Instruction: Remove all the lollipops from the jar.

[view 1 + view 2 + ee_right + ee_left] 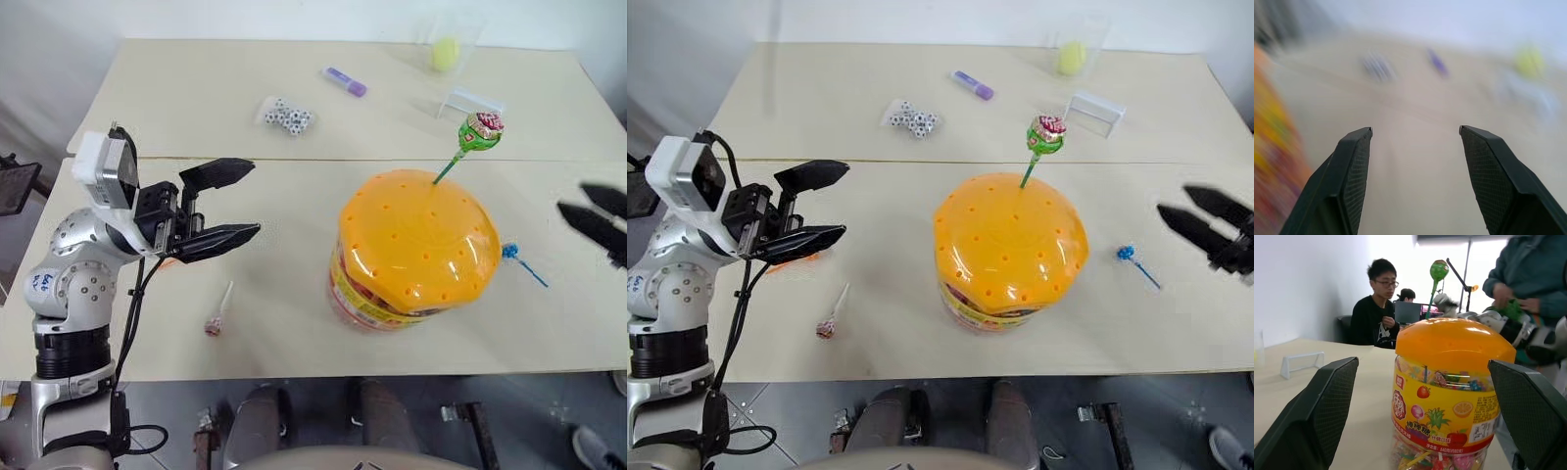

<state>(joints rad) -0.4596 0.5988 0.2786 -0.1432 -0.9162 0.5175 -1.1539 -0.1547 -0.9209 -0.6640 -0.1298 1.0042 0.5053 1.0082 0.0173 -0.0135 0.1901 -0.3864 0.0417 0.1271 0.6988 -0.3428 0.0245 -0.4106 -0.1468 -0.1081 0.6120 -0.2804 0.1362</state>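
- Jar (411, 259) at centre right of the head view, upright on the table (294, 127), orange domed lid (416, 235) on.
- Green lollipop (480, 132) sticking up out of a hole in the lid, stick tilted toward upper right.
- Through the clear wall in the left wrist view, many wrapped candies (1440, 462) inside, packed at the bottom.
- Blue lollipop (511, 254) flat on the table, just right of the jar.
- Pink lollipop (214, 324) flat on the table at lower left of the jar, well apart from it.
- Small clear cup (449, 44) at upper right, yellow ball (446, 53) inside.
- Left gripper (240, 201) at left of frame, fingers wide apart, empty, pointed toward the jar, not touching.
- Right gripper (588, 206) at right edge, fingers apart, empty, near the blue lollipop but not on it.
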